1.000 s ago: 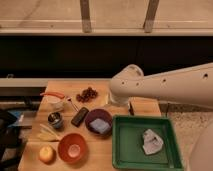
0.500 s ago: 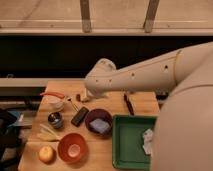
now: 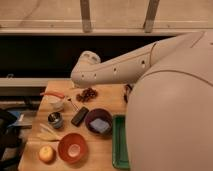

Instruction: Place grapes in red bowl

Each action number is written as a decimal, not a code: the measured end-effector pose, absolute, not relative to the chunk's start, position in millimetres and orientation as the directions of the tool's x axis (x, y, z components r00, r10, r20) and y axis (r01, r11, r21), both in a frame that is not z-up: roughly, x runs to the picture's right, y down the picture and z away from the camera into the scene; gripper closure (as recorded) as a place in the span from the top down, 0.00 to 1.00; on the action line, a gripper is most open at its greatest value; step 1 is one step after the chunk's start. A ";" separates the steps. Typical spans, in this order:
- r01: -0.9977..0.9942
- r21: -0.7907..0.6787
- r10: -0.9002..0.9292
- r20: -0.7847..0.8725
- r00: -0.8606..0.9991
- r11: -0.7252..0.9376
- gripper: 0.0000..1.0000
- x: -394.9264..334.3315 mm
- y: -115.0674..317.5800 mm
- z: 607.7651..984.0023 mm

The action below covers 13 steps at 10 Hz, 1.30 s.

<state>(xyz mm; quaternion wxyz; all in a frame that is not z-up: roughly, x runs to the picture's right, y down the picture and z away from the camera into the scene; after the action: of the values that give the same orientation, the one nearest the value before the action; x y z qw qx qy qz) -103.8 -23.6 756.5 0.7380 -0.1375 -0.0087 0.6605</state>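
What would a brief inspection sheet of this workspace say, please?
Surface: wooden table, crowded.
Job's things: grapes on the table at the back; red bowl at the front, holding no grapes.
Clutter: purple bowl, yellow fruit, metal cup, black block, green tray.
Grippers: gripper at the pale end of the arm, open above and just left of the grapes.
Cables: nothing seen.
Surroundings: dark wall behind the table.

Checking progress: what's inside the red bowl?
Only a pale spot shows in the red bowl; nothing covers it. The grapes lie on the table; the gripper, at the arm's end, is above and just left of them.
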 end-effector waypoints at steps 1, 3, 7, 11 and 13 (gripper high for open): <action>-0.974 -0.211 0.977 -0.171 0.123 0.086 0.80 -102.2 -22.8 756.7; -0.980 -0.192 0.984 -0.155 0.091 0.061 0.80 -101.2 -22.5 761.2; -0.976 -0.217 0.986 -0.163 0.019 -0.017 0.80 -108.3 -17.5 803.4; -0.977 -0.209 0.973 -0.232 0.011 -0.039 0.80 -115.2 -10.8 850.0; -0.981 -0.188 0.956 -0.294 0.019 -0.038 0.80 -117.2 -6.4 890.2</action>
<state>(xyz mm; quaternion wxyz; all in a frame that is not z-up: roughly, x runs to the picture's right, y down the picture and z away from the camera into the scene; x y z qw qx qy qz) -117.2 -6.4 890.2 0.6926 -0.1733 0.0371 0.6992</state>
